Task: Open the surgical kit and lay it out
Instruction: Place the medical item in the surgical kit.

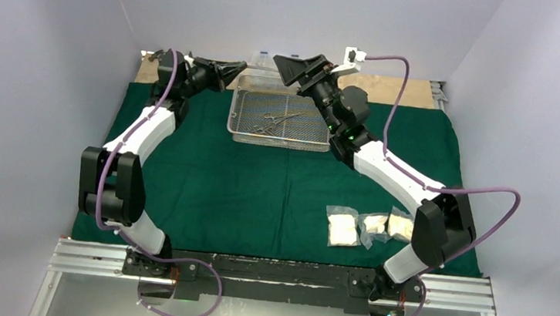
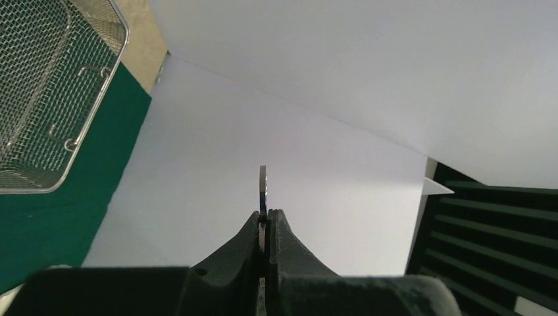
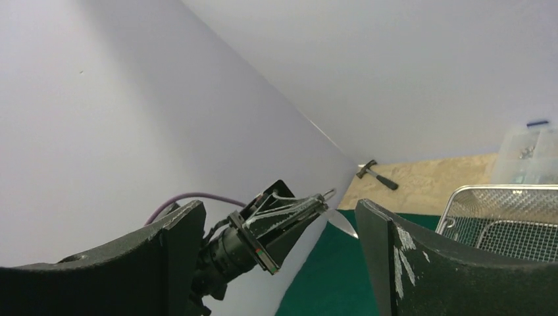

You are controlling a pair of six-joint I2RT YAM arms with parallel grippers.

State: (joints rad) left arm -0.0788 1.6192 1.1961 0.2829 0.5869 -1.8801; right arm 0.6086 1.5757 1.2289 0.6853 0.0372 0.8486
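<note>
The dark green cloth [image 1: 258, 195] lies spread flat on the table. The steel wire-mesh tray [image 1: 245, 104] stands at its far middle, with scissors-like instruments [image 1: 277, 119] inside. My left gripper [image 1: 243, 68] hangs just left of the tray, shut on a thin steel scissors-like instrument [image 2: 263, 187] that shows edge-on between the jaws. In the right wrist view its ring [image 3: 327, 194] and blade [image 3: 343, 225] stick out of that gripper's tip. My right gripper [image 1: 284, 72] hovers over the tray's far edge, open and empty, facing the left one. Three gauze packets [image 1: 373, 227] lie at the front right.
A clear plastic box [image 3: 533, 151] stands behind the tray on the bare wood strip, and a small hammer [image 3: 376, 175] lies at the far left of it. White walls close in on three sides. The tray rim [image 2: 99, 99] lies well below the left gripper.
</note>
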